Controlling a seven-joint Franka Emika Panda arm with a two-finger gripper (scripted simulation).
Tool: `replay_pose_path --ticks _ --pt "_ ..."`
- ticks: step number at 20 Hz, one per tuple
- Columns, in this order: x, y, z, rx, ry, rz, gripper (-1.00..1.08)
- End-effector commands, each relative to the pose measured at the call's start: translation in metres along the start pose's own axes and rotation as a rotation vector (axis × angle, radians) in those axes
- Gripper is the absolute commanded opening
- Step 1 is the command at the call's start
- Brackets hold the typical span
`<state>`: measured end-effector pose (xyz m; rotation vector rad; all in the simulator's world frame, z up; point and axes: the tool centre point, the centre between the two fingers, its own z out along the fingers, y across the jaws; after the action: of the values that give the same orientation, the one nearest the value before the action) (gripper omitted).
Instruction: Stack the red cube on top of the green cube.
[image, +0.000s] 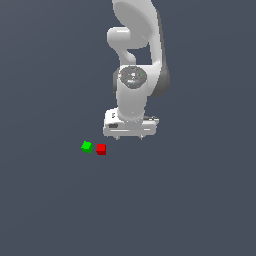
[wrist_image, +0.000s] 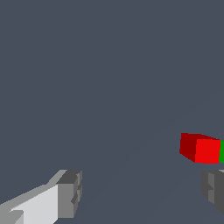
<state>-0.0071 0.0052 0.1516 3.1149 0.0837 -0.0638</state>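
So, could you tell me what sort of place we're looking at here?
Most likely a bare simulated test scene: a flat, featureless grey floor, a white arm whose gripper hangs open, and only the red cube and the green cube.

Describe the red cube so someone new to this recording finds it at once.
Start at the white arm's gripper in the exterior view; two tiny cubes sit on the grey floor just below, toward that view's left. The red cube is nearer the gripper, and the green cube sits beside it, farther out.

Light: even and flat, moderately bright on the white arm (image: 134, 90).
Shadows: none cast beside the red cube (image: 101, 149).
Glare: none.
Sharpness: crisp in both views.
Edges: no visible distortion.
Background: uniform dull slate.
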Motion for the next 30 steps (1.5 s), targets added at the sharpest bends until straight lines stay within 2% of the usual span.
replay_pose_path --ticks 1,8,14,19,30 --pt "0.000 0.000 0.000 0.000 0.000 0.000 1.00" --pt "0.002 0.003 0.002 0.001 0.000 0.041 1.00" --pt "0.008 0.011 0.007 0.004 0.001 0.143 1.00" --pt "0.014 0.023 0.014 0.008 0.002 0.277 1.00" --pt "0.023 0.058 0.034 0.020 0.005 0.658 1.00"
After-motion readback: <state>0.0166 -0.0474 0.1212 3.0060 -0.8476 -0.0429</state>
